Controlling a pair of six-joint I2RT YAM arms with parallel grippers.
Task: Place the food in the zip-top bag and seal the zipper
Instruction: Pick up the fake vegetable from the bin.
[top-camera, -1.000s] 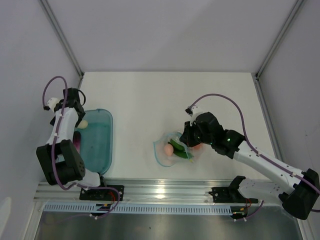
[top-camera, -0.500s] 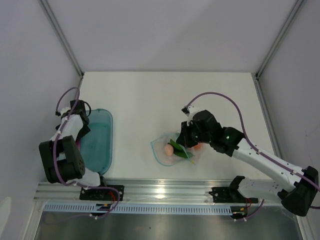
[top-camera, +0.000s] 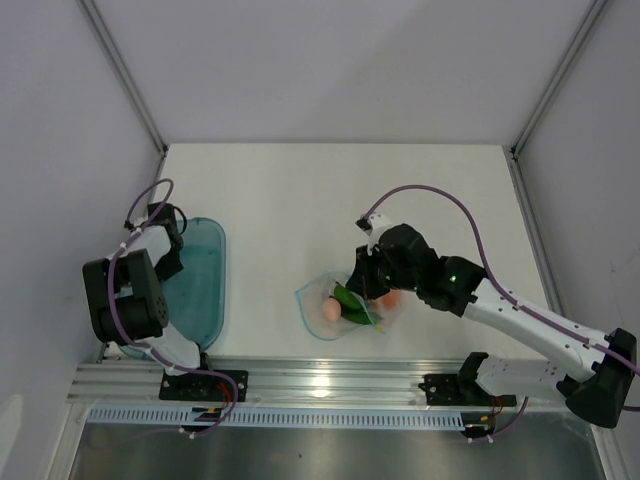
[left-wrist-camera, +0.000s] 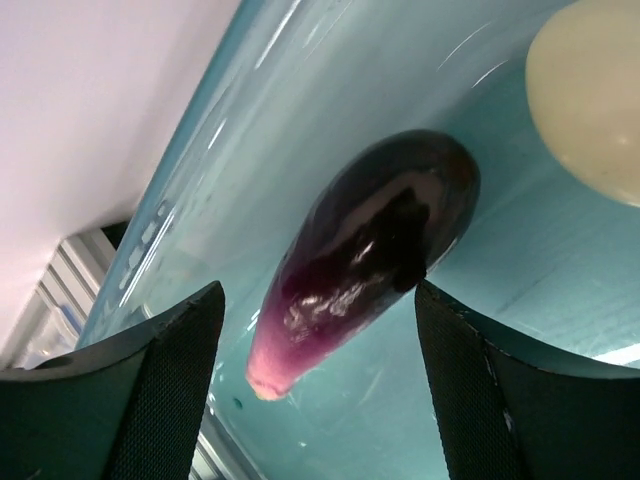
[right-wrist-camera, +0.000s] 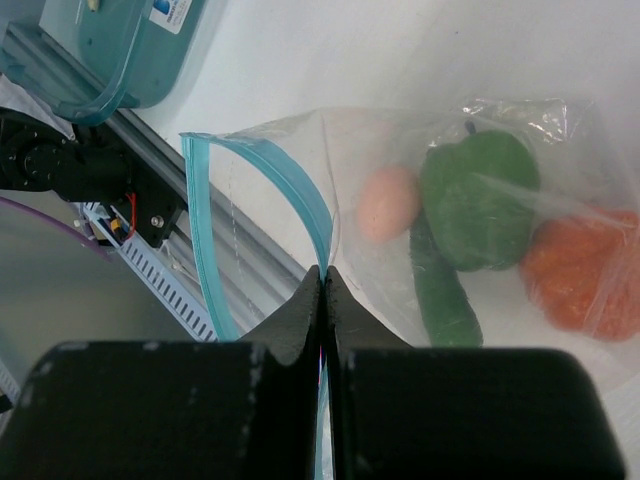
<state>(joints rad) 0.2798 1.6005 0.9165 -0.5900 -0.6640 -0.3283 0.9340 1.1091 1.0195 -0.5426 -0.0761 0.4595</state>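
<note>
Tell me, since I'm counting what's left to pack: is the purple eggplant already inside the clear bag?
No, the eggplant lies on the floor of the teal tray.

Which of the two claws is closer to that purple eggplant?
Left. The left gripper is right at the eggplant in the teal tray, jaws open towards it. The right gripper is across the table, shut on the zipper of the zip-top bag.
</note>
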